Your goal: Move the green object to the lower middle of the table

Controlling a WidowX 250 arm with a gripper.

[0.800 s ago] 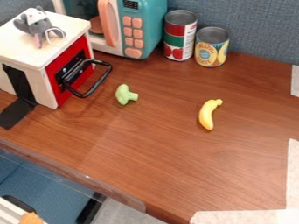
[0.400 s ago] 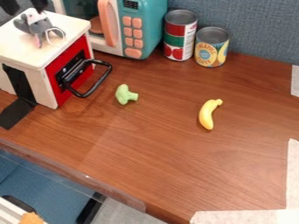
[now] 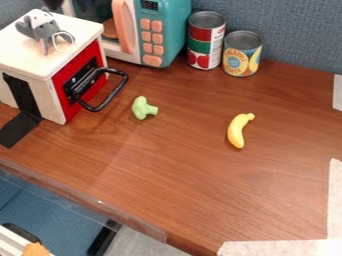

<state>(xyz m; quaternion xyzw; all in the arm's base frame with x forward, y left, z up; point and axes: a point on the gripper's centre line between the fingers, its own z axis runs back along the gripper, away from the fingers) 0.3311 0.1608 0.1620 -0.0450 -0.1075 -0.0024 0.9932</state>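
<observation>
1 green toy (image 3: pixel 141 107) lies left of the banana (image 3: pixel 237 132) on the tabletop (image 3: pixel 180 180). Whether the far-left hand (image 3: pixel 53 3) is spread cannot be told; it should descend clear of the black handle (image 3: pixel 115 95) and pinch squarely.

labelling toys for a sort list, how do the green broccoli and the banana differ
The broccoli is green and stubby; the banana is yellow, longer and curved. The broccoli's stem points toward the view's right edge, while the banana lies more up and down. Both rest on the table.
</observation>
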